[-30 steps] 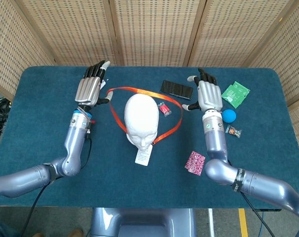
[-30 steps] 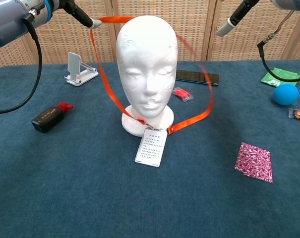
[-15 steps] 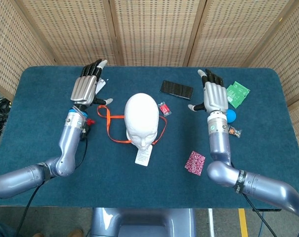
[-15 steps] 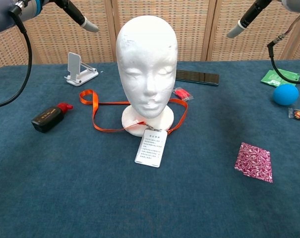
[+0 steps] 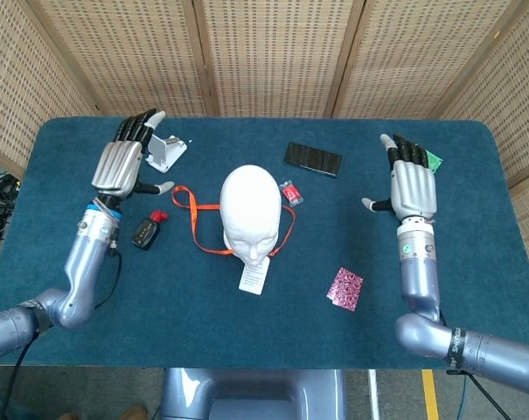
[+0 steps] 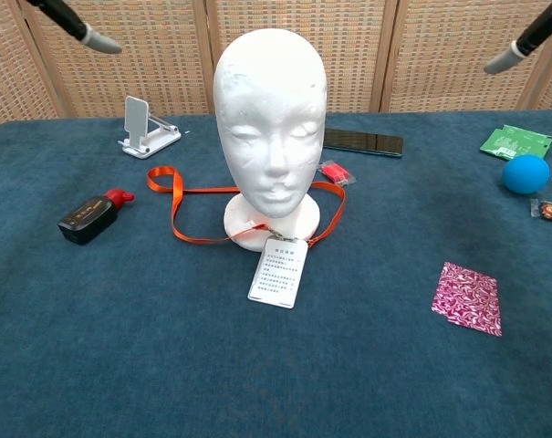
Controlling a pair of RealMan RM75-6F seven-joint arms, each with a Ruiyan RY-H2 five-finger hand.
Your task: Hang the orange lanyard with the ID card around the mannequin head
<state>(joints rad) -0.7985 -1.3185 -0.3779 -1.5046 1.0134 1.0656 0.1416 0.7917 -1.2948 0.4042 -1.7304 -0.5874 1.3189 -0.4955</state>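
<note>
At the left of the head view the left hand (image 5: pixel 120 162) is raised over the table (image 5: pixel 247 350) with its fingers spread wide and holding nothing, and just below and to the right of it lie the black bottle with a red cap (image 5: pixel 146 232) and the white phone stand (image 5: pixel 166 150). In the middle, the orange lanyard (image 6: pixel 180 196) lies around the base of the white mannequin head (image 6: pixel 271 119), its loop stretching out on the cloth to the left, and the ID card (image 6: pixel 279 270) rests flat in front of the base. At the right the right hand (image 5: pixel 413 185) is also wide and empty, well apart from the head, with the pink patterned packet (image 5: pixel 344 289) at lower left of it and the black phone (image 5: pixel 312 158) at upper centre.
</note>
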